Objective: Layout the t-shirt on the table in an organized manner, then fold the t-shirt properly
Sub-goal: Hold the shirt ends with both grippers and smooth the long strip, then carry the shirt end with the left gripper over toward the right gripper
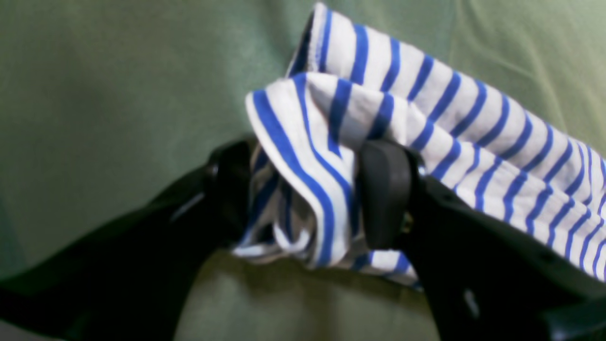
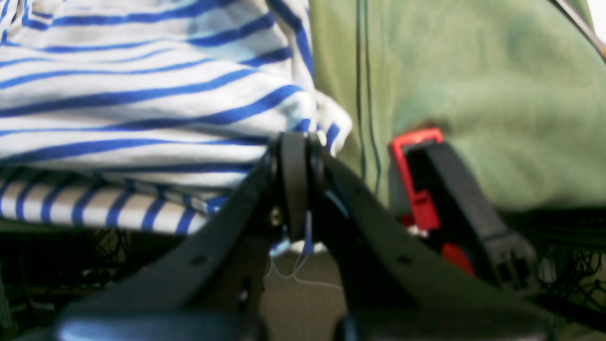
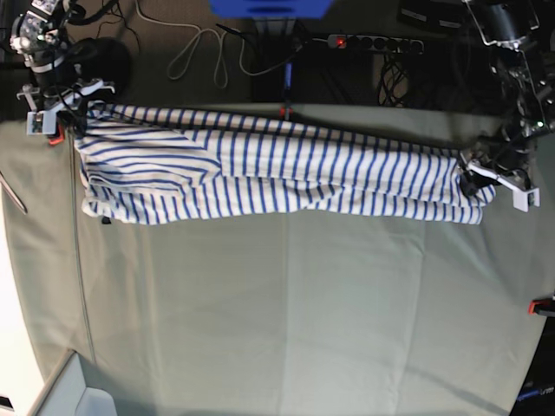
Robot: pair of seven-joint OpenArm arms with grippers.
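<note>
The t-shirt (image 3: 260, 169), white with blue stripes, lies stretched in a long band across the far part of the table (image 3: 286, 312). In the base view my left gripper (image 3: 479, 176) is at the band's right end. The left wrist view shows this gripper (image 1: 307, 194) open, its fingers (image 1: 384, 192) wide apart, with a bunched fold of t-shirt (image 1: 426, 109) lying loosely between them. My right gripper (image 3: 62, 106) is at the band's far-left corner. Up close, the right gripper (image 2: 294, 158) is shut on the t-shirt's edge (image 2: 142, 94), with loose threads hanging below the fingertips.
A red clamp (image 2: 416, 180) grips the table's edge just left of my right gripper. Other red clamps sit at the far edge (image 3: 284, 111) and the right edge (image 3: 542, 305). Cables and a power strip (image 3: 373, 42) lie on the floor beyond the table.
</note>
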